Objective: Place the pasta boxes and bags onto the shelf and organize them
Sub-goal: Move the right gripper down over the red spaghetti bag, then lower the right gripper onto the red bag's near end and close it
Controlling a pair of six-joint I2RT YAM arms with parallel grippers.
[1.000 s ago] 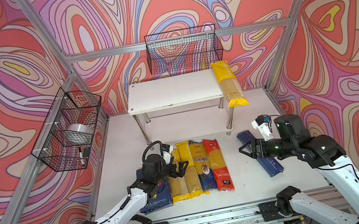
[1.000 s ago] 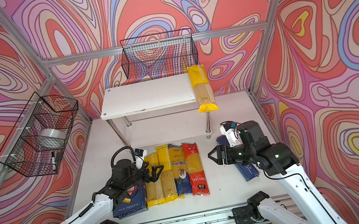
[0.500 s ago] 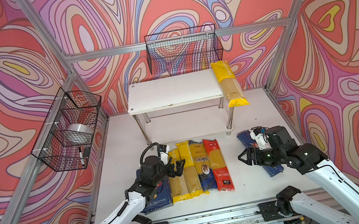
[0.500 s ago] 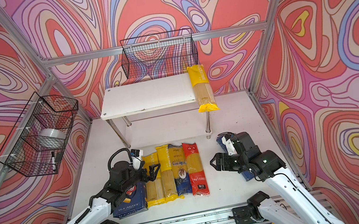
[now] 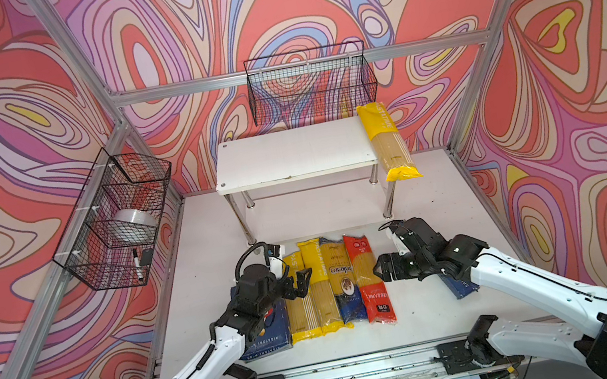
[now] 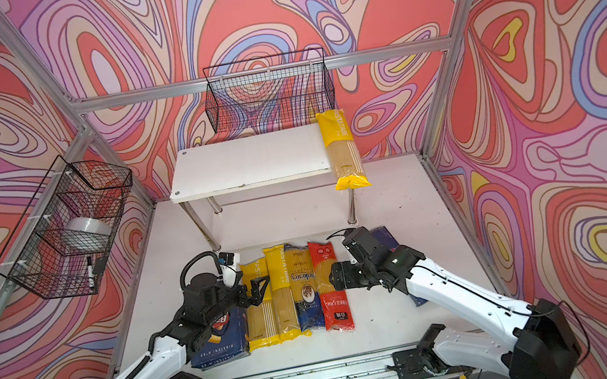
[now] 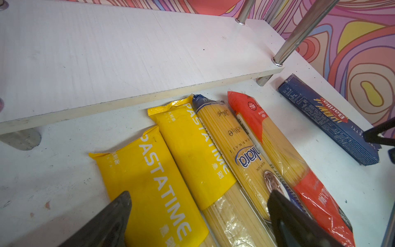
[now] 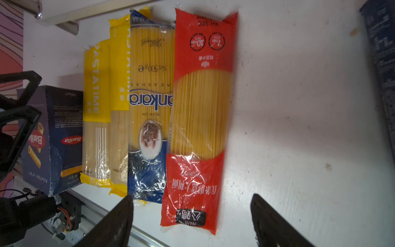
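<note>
right gripper [image 8: 191,197], jaws spread and empty, hovers by the red spaghetti bag [image 8: 201,107] lying just beneath and ahead of it. pick-up step, i judge: next lower, pinch the bag, carry it to the shelf [image 5: 287,155] well beyond. left gripper [image 7: 198,196] also spread.

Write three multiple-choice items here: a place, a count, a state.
1. One yellow plastic spaghetti bag lies apart from the rest:
A. on the white two-tier shelf's top board
B. in a wire basket
C. on the lower board
2. How many long plastic bags lie side by side on the white table?
A. two
B. four
C. six
3. The right gripper is:
A. open
B. shut on a carton
C. shut on a bag
1 A: it lies across the top board's right end.
2 B: two yellow bags, one dark blue bag, one red bag.
3 A: its fingers stand wide apart above the red bag.
</note>
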